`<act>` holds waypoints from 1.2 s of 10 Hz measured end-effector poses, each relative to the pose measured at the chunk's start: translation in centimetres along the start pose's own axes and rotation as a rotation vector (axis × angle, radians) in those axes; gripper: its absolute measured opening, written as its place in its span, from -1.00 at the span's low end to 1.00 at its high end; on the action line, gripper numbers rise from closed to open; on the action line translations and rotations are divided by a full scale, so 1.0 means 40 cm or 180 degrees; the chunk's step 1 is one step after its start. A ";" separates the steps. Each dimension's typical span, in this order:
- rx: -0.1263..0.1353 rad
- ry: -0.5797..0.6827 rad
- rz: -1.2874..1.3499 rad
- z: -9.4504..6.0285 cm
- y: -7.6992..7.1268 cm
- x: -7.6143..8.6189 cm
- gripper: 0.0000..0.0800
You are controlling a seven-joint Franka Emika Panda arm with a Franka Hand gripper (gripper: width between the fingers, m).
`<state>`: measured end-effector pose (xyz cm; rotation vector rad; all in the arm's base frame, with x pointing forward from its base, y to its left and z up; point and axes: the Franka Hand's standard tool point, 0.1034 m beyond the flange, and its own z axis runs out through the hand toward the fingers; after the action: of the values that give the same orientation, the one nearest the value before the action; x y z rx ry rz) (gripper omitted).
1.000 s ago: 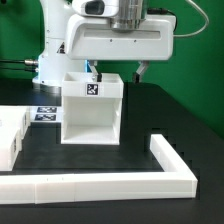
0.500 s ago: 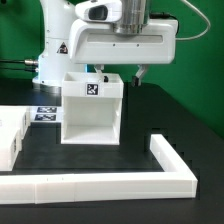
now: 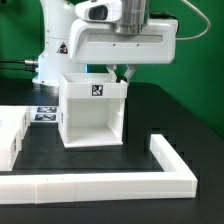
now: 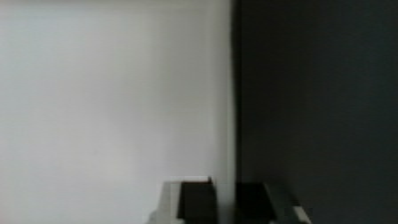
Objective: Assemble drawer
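The white cube casing (image 3: 95, 118) stands upright mid-table, open toward the camera, with a black-and-white marker tag (image 3: 98, 92) on it. My gripper (image 3: 123, 72) hangs right over the top of its right wall, jaws drawn close around that wall's upper edge. In the wrist view the gripper (image 4: 231, 195) shows two dark fingers (image 4: 199, 203) nearly together, with a thin pale edge between them, the white casing wall (image 4: 107, 90) on one side and dark table on the other. A white box-like part (image 3: 10, 138), perhaps the drawer, lies at the exterior view's left edge, cut off.
A low white border wall (image 3: 172, 165) runs along the front and the exterior view's right. The marker board (image 3: 42, 114) lies flat at the left behind the casing. The robot's white body (image 3: 60, 50) stands behind.
The fingers, spread wide above the casing before, have closed together over its right wall. The casing has shifted slightly, and its tag now sits further to the exterior view's right.
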<state>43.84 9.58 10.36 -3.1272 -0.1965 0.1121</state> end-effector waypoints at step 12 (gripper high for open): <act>0.0041 0.0188 -0.0018 -0.016 0.041 0.201 -0.90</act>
<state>52.03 8.94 10.42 -3.1119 -0.2030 0.0210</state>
